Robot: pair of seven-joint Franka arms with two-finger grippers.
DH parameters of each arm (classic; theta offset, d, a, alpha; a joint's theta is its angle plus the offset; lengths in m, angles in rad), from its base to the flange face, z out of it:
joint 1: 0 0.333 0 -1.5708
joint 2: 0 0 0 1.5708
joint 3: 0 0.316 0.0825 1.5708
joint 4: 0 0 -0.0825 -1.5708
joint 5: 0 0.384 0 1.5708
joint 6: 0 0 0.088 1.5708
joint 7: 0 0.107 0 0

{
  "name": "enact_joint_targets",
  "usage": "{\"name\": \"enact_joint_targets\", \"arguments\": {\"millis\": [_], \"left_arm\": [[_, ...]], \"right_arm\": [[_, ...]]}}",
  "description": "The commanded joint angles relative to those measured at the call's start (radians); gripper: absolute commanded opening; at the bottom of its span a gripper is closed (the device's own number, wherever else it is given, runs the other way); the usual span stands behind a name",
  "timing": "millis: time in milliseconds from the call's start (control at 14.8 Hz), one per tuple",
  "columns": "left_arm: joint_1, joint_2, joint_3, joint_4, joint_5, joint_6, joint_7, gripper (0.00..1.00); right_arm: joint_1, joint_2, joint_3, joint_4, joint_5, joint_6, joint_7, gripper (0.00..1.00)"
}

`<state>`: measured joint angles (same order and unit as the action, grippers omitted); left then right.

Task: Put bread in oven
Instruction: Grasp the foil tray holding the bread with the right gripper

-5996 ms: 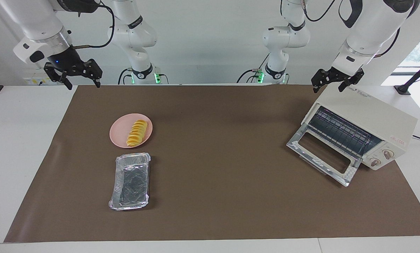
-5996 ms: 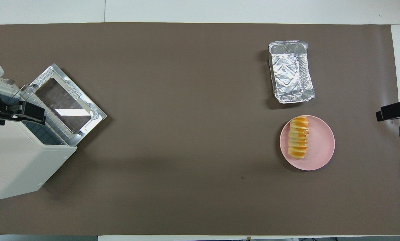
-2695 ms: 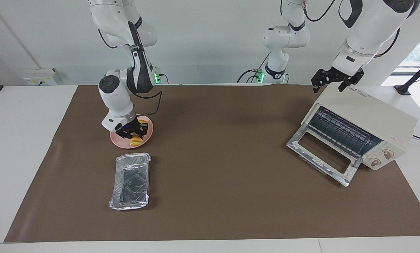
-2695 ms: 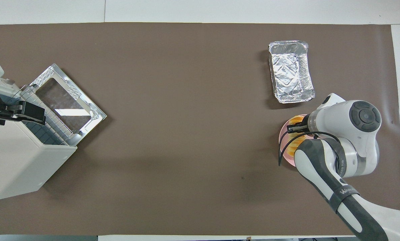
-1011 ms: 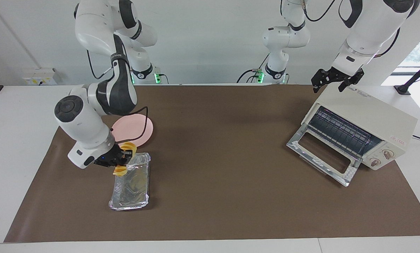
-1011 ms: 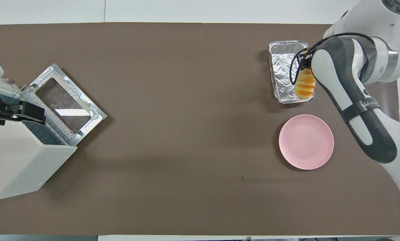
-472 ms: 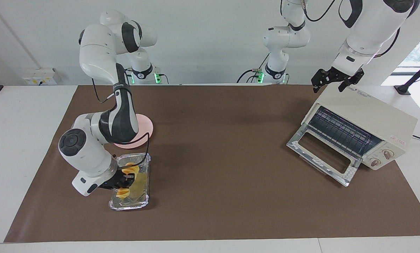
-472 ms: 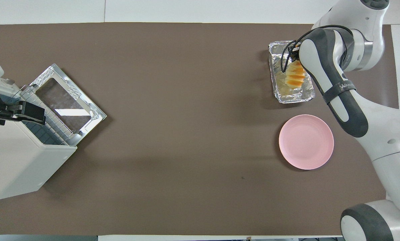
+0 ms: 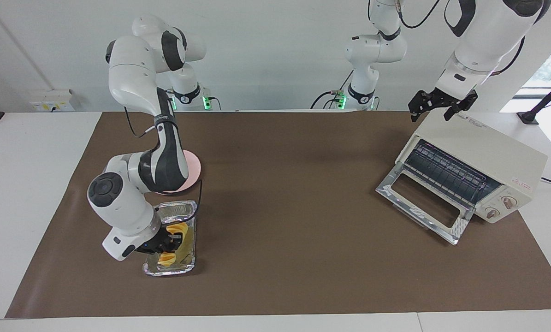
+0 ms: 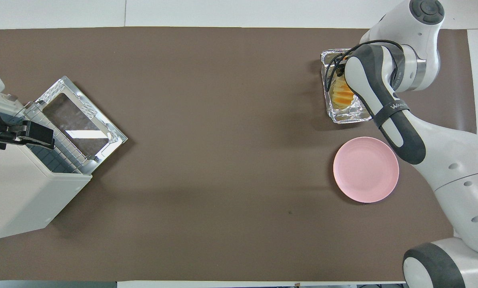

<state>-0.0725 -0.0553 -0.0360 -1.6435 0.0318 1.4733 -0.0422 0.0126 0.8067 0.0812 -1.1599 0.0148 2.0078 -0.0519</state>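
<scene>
- you have the bread [image 9: 172, 243], a ridged row of golden, overlapping round slices, down inside the crinkled silver foil tray [image 9: 181, 266], which is farther from the robots than the round pink plate [image 10: 366, 169].
- your right arm comes from its base, bends at the elbow over the plate and angles down, so that the right gripper [image 9: 167, 244] sits low in the tray, right at the loaf.
- the gripper's black fingers straddle the bread; you cannot tell from either view whether they clamp it or have let go.
- the plate is smooth, flat and holds nothing; the arm hides part of it in the facing view.
- the oven [image 9: 480, 159], a boxy cream-white shell, stands at the left arm's end of the table, its glass-windowed door [image 9: 423, 203] dropped flat and a wire rack showing inside.
- two round knobs [image 9: 501, 207] sit on its front panel.
- your left arm waits, with the left gripper [image 9: 437, 107] open above the oven's open front.
- a matte brown mat [image 10: 223, 160] covers the table under everything.
</scene>
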Motion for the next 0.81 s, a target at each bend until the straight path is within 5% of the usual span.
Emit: {"name": "enact_joint_targets", "arguments": {"millis": [0, 741], "left_arm": [[0.0, -0.031, 0.004, -0.033, -0.015, 0.018, 0.002, 1.0], [0.0, -0.031, 0.004, -0.033, -0.015, 0.018, 0.002, 1.0]], "right_arm": [[-0.009, -0.043, 0.005, -0.035, 0.002, -0.023, 0.01, 1.0], [-0.025, -0.103, -0.017, -0.026, -0.03, -0.166, -0.052, 1.0]]}}
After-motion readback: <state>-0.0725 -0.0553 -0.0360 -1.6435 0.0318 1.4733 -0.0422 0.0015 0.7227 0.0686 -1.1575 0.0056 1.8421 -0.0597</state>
